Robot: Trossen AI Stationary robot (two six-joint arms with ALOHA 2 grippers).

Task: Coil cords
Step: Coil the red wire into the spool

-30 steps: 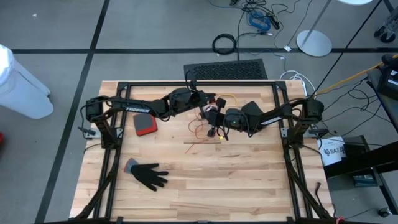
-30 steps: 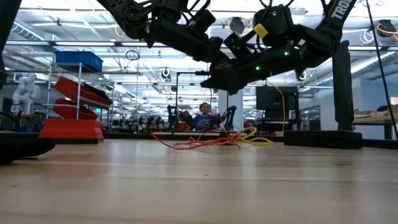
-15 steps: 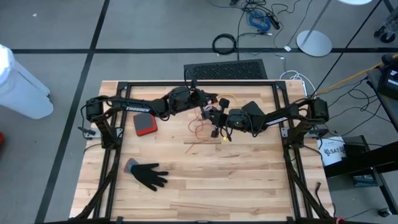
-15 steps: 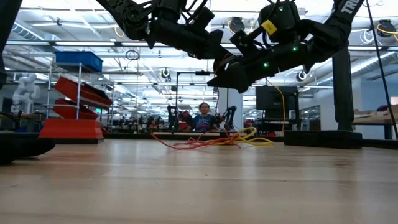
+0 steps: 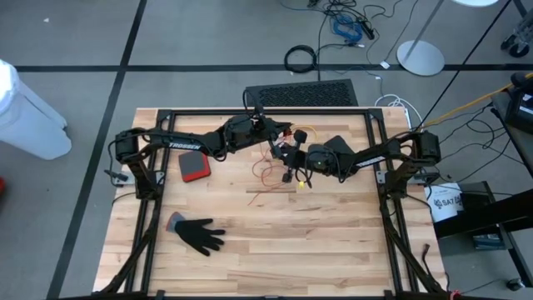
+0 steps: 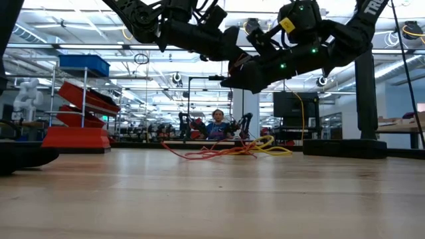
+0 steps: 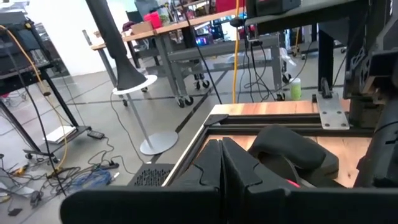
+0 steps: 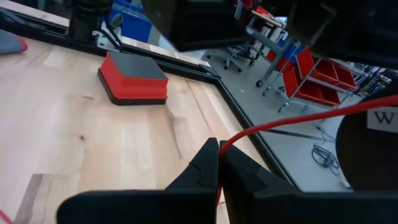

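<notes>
Both arms are meeting above the upper middle of the pale wooden table in the high view. The right gripper is pinching a thin red-orange cord between its closed fingers. The left gripper is also closed, and no cord is showing between its fingers. The rest of the thin orange and yellow cords is lying loose on the boards just below the two grippers, near the frame's centre.

To coil well, the right gripper probably needs to be keeping its pinch firm while the left is guiding slack into even loops, without dragging the tangle off the table.

The low view is showing the tangle flat on the table with both grippers raised above it, a height the high view hides. Only the right wrist view is revealing the actual pinch, with a flat red-and-grey block beyond it.
</notes>
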